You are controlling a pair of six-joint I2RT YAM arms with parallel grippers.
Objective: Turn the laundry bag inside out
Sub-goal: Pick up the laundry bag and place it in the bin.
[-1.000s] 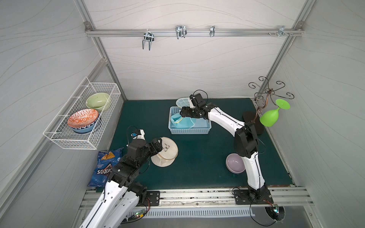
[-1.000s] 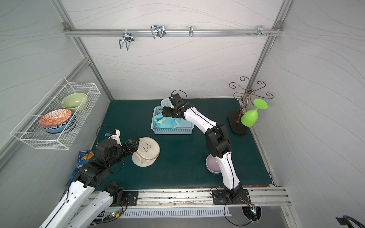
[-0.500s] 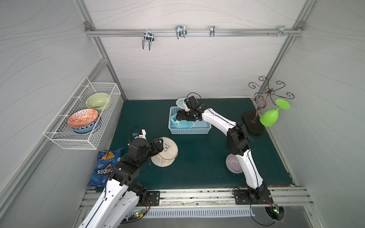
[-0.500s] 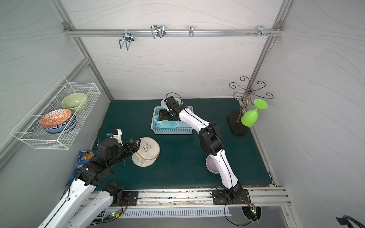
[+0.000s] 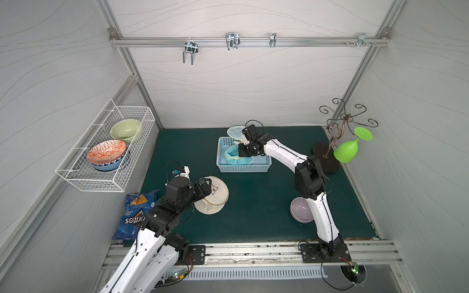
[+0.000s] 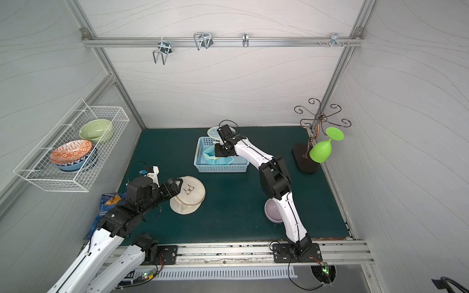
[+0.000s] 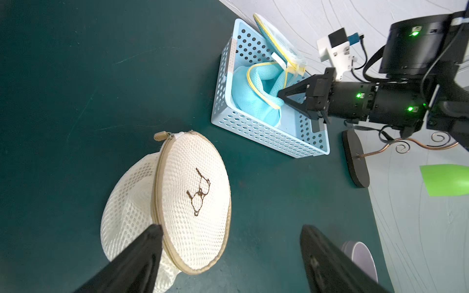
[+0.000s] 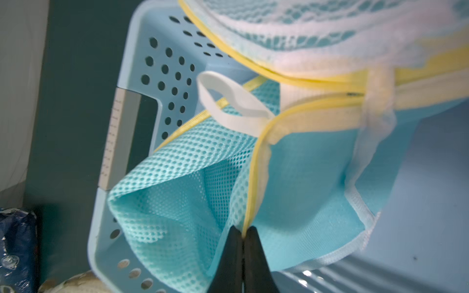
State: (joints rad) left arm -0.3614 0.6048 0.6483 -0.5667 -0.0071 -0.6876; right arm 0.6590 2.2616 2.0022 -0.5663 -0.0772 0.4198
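The blue mesh laundry bag [image 8: 177, 197] sits crumpled in the perforated blue basket [image 5: 243, 168]; my right gripper [image 8: 243, 234] is pinched tight on its yellow-trimmed edge. My left gripper [image 7: 229, 228] hangs wide by the cream mesh bag [image 7: 193, 192] (glasses motif stitched on). A Doritos Cool Ranch packet [image 5: 134, 215] lies at the edge of the green mat [image 5: 253, 215].

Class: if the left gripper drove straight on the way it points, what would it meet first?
Probably the cream mesh bag: one finger of the open left gripper overlaps its rim; depth unclear.
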